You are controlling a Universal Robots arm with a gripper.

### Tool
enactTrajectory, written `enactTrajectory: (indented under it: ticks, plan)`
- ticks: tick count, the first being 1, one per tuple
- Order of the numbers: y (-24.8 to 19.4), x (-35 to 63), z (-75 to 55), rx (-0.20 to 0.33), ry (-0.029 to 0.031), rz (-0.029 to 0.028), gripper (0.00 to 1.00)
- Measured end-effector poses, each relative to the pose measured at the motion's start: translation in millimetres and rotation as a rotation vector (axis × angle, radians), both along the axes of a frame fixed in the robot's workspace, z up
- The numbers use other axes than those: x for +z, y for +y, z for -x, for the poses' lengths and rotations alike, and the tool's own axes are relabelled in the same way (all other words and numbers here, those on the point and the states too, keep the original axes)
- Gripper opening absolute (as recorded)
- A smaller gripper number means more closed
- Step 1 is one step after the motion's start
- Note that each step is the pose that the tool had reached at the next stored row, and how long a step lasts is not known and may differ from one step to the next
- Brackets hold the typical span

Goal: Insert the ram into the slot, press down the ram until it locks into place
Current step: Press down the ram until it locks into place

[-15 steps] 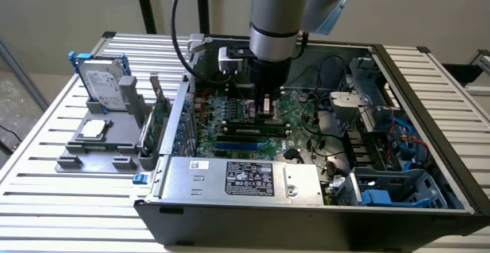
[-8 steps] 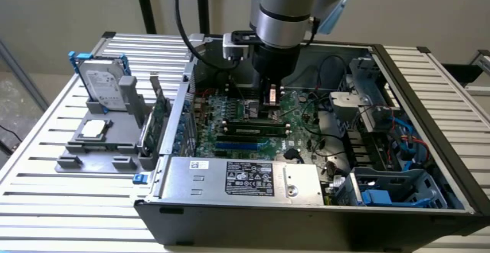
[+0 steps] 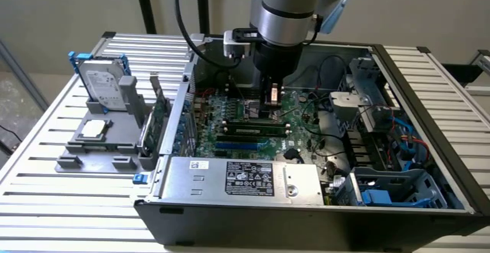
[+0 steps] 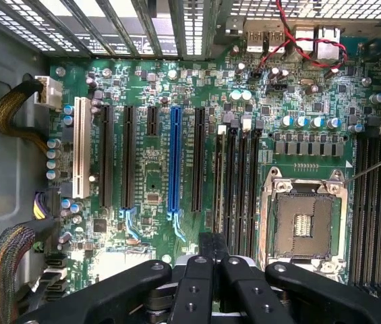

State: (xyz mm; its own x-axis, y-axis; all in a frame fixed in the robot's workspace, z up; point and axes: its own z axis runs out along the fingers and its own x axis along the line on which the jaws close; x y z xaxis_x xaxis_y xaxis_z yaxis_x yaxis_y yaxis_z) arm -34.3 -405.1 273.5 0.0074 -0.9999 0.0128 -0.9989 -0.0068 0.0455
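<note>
The ram, a thin green stick with black chips, stands on edge in a black slot on the motherboard inside the open computer case. My gripper hangs over the ram, toward its end at the exterior view's right, with the fingers shut together on nothing. I cannot tell whether the tips touch the ram. In the wrist view the shut gripper sits beside one end of a bank of parallel black slots. There I cannot pick out the ram among them.
A blue socket and black card sockets lie beside the memory bank, with the bare processor socket on its other side. The power supply, drive cage and cables crowd the case. Outside it, a hard drive and expansion card stand on a grey fixture.
</note>
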Motion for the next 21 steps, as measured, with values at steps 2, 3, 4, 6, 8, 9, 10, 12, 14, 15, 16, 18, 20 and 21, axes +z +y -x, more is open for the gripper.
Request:
enactTrajectory:
  ticks: [2, 3, 4, 6, 8, 9, 10, 12, 14, 15, 16, 18, 20, 21]
  plan:
    - [0.0, 0.0, 0.0, 0.000, 0.0000, 0.0002, 0.11]
    - [0.0, 0.0, 0.0, 0.000, 0.0000, 0.0002, 0.11]
    - [0.0, 0.0, 0.0, 0.000, 0.0000, 0.0003, 0.11]
    - [0.0, 0.0, 0.0, 0.000, 0.0000, 0.0003, 0.11]
    - [0.0, 0.0, 0.0, 0.000, 0.0000, 0.0003, 0.11]
    - [0.0, 0.0, 0.0, 0.000, 0.0000, 0.0003, 0.11]
    - [0.0, 0.0, 0.0, 0.000, 0.0000, 0.0003, 0.11]
    - [0.0, 0.0, 0.0, 0.000, 0.0000, 0.0003, 0.11]
    - [-0.1, -0.1, 0.0, -0.014, -0.0001, 0.0029, 0.11]
    - [-0.2, 0.0, 0.0, -0.026, 0.0000, 0.0050, 0.11]
    - [-0.2, 0.0, 0.0, -0.038, 0.0000, 0.0068, 0.11]
    - [-0.2, 0.0, 0.0, -0.062, 0.0000, 0.0105, 0.11]
    - [-0.2, 0.0, 0.0, -0.087, 0.0000, 0.0144, 0.11]
    - [-0.2, 0.0, 0.0, -0.099, 0.0001, 0.0163, 0.11]
